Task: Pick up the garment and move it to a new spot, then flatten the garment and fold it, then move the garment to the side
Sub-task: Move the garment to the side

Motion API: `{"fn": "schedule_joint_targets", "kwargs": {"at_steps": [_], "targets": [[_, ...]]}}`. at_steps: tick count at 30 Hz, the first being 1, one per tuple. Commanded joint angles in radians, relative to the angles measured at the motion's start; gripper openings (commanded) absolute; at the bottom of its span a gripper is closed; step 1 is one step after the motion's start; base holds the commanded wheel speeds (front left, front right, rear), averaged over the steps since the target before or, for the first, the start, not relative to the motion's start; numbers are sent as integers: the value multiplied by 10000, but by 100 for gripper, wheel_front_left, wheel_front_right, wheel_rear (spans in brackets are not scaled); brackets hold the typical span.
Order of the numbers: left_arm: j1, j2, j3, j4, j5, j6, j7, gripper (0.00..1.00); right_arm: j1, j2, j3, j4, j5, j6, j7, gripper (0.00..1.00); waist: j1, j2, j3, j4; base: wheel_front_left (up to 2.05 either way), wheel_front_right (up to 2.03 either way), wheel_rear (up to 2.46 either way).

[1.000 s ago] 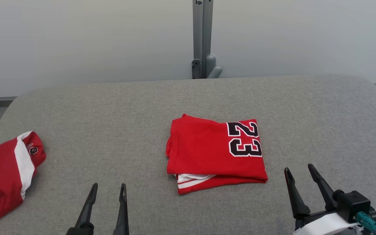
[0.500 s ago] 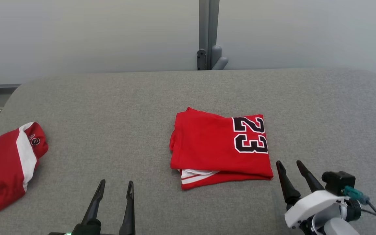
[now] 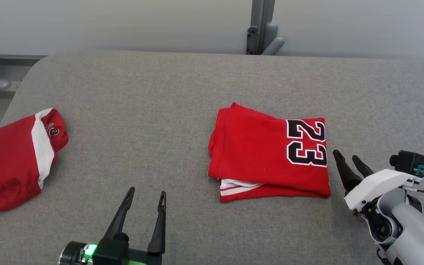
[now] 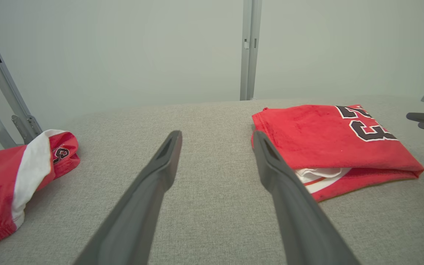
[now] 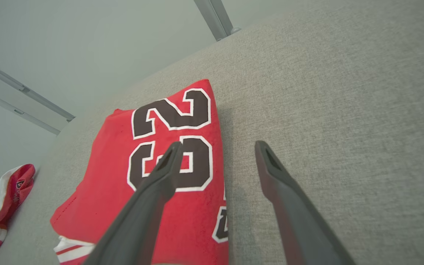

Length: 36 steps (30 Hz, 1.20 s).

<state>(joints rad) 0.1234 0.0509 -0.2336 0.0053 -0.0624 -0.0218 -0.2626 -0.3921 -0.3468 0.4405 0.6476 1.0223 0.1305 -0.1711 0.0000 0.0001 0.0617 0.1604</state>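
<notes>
Where the garment lies folded, grey table borders every edge.

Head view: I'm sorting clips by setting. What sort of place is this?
Likely a robot test bay for folding clothes: grey fabric-covered table, folded red jersey on it, bare pale wall with a metal post.

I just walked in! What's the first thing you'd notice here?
The bright red jersey, folded with a big black 23 on it, lies in the middle of the grey table. A second red and white garment sits bunched at the table's left edge. The right jaws stand open by the jersey's right edge, the left jaws open over bare table.
</notes>
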Motion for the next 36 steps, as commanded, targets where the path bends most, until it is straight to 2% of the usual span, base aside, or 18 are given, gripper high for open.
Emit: {"fn": "schedule_joint_targets", "kwargs": {"at_steps": [1, 9, 18, 19, 20, 22, 23, 31, 36], "targets": [[-189, -3, -15, 6, 1, -15, -27, 100, -100, -77, 55, 22, 127, 1, 41, 100, 0, -1, 419, 368, 0, 0, 0], [-672, -2, -433, 74, 58, 77, -26, 100, -478, -853, 794, -531, 2236, 1, 911, 100, 0, -1, 1002, 708, 0, 0, 0], [-991, -1, -804, 188, 532, 40, -26, 100, -570, -1234, 1581, -769, 3454, 1, 1398, 100, 0, -1, 1092, 798, 0, 0, 0], [-994, -1, -819, 191, 546, 42, -26, 100, -583, -1259, 1632, -798, 3534, 1, 1371, 85, 0, -1, 1098, 798, 0, 0, 0], [-1012, -1, -827, 193, 556, 38, -26, 100, -608, -1277, 1678, -844, 3620, 1, 1336, 59, 0, -1, 1105, 797, 0, 0, 0], [-1048, -1, -842, 188, 565, 39, -26, 100, -663, -1348, 1753, -993, 3747, 1, 1237, 25, 0, -1, 1123, 785, 0, 0, 0], [-1060, -1, -839, 168, 552, 65, -26, 100, -696, -1470, 1815, -1090, 3865, 1, 1157, 0, 0, -1, 1151, 755, 0, 0, 0], [-1163, 1, -776, 89, 353, 78, -27, 100, -1023, -2051, 2302, -1423, 3754, 0, 754, 0, 0, -1, 1293, 451, 0, 0, 0], [-1285, 1, -751, -32, 364, 12, -27, 100, -1442, -2452, 2659, -1524, 3546, 1, 476, 0, 0, -1, 1505, 2, 0, 0, 0]]}}
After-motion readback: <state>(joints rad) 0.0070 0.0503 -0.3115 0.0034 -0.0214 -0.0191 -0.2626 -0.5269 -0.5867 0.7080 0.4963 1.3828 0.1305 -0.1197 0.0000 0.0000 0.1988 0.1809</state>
